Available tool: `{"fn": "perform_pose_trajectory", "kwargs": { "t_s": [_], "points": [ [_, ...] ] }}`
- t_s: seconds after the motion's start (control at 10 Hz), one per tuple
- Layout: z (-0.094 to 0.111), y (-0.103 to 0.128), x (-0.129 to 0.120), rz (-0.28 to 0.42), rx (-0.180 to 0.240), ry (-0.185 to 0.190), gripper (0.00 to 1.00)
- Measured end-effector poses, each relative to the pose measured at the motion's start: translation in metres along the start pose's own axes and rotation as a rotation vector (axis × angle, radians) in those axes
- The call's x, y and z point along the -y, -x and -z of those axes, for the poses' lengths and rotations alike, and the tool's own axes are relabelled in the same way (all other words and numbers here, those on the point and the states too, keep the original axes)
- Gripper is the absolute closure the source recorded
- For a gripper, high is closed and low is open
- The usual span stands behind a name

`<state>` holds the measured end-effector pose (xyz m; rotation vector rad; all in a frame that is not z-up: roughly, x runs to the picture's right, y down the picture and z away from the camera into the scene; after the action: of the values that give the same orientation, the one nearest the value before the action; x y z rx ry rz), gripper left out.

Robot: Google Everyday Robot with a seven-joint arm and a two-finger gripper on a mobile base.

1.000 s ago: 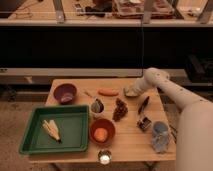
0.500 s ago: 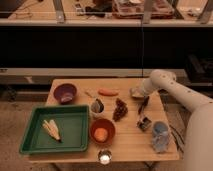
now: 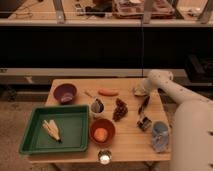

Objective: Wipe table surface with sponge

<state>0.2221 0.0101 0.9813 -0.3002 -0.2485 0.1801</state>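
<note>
The gripper (image 3: 141, 90) is seen low at the far right edge of the table surface (image 3: 127, 137), right at the pale sponge (image 3: 139, 90). Whether the sponge is clamped cannot be told. If a wipe is swept leftward, the carrot (image 3: 108, 92) nearby could be knocked, or the sponge lost off the edge.

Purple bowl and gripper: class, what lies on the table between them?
The camera view shows the carrot between the purple bowl and the gripper, which is over the sponge.
</note>
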Motion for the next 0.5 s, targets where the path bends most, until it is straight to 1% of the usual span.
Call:
{"fn": "perform_pose_trajectory", "kwargs": {
  "t_s": [0.1, 0.2, 0.4, 0.5],
  "points": [
    [-0.007, 0.012, 0.004, 0.018, -0.001, -0.007, 1.0],
    [-0.017, 0.031, 0.014, 0.05, -0.004, -0.015, 1.0],
    [-0.027, 0.044, 0.025, 0.087, -0.008, -0.019, 1.0],
    [-0.03, 0.051, 0.028, 0.099, 0.004, -0.013, 1.0]
  ]
}}
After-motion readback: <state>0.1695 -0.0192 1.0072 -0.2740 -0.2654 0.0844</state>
